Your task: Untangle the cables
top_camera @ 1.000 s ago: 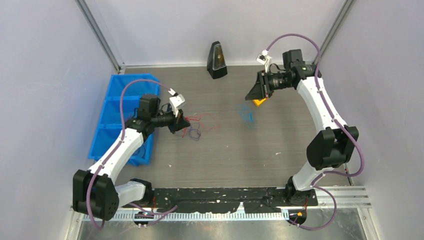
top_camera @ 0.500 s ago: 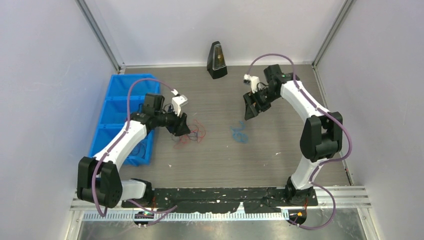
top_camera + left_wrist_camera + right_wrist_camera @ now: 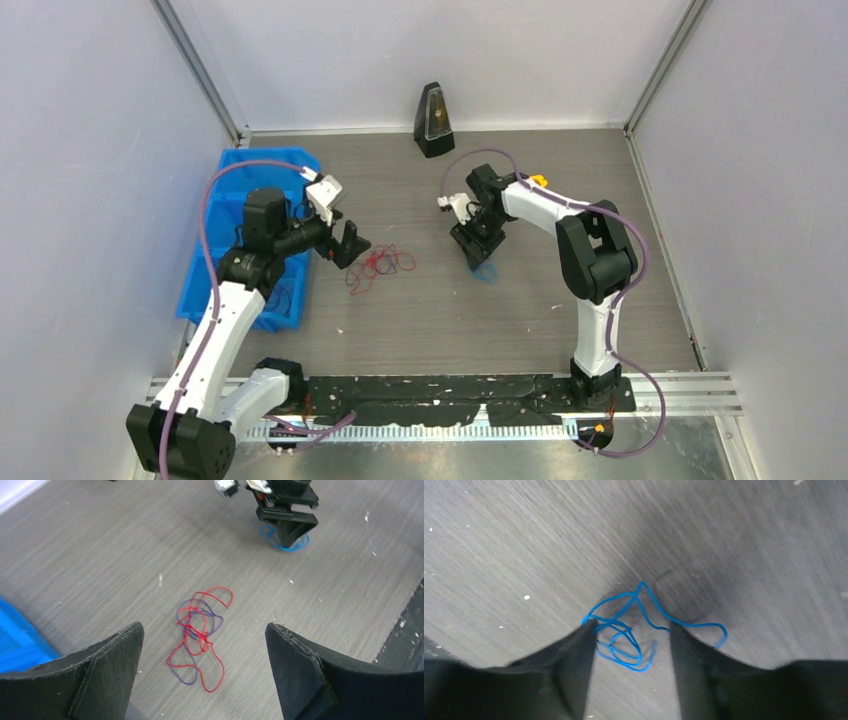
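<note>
While the left gripper (image 3: 348, 243) hangs wide open and empty just beside the red and purple cables (image 3: 199, 636), a loose knot on the table (image 3: 450, 320), the right gripper (image 3: 631, 626) stands part-open astride the blue cable (image 3: 626, 645) (not pinching it). A blue bin (image 3: 215, 200) sits by the left arm. Only the top view shows the black pyramid (image 3: 433, 120) at the far edge; only the right wrist view shows strands between its fingers (image 3: 569, 670).

Matt grey, wood-grained worktop (image 3: 520, 300), flecked with pale specks, carries thin, smooth-skinned red and purple cables (image 3: 200, 635) and a blue cable (image 3: 624, 640). The jaws are matt black, rough at the edges. The bin (image 3: 215, 225) is smooth blue plastic.
</note>
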`<action>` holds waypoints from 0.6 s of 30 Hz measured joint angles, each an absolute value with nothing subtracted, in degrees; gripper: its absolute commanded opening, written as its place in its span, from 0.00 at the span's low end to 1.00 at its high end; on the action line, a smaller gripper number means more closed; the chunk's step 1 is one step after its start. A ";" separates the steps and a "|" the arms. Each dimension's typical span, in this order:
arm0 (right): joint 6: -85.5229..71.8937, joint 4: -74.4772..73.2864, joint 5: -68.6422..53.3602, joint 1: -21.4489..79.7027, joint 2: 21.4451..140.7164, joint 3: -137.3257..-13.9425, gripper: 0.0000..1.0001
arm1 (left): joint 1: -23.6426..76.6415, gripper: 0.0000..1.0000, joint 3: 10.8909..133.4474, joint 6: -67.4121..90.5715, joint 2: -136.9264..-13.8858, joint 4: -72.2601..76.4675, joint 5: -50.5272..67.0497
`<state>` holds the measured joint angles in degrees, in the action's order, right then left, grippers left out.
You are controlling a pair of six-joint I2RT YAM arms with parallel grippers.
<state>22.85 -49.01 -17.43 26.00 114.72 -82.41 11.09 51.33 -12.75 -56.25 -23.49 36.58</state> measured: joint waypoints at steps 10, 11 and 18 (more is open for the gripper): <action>24.05 -51.24 -27.03 23.68 113.01 -88.16 0.05 | 6.35 0.97 51.53 -6.42 -52.14 -20.32 34.76; 23.51 -51.53 -30.76 22.81 111.61 -90.39 0.06 | 6.35 0.98 51.77 -6.50 -52.27 -20.34 36.12; 13.43 -42.98 -48.21 21.82 100.03 -100.40 0.05 | 13.15 0.99 58.89 -8.95 -56.49 -19.70 43.03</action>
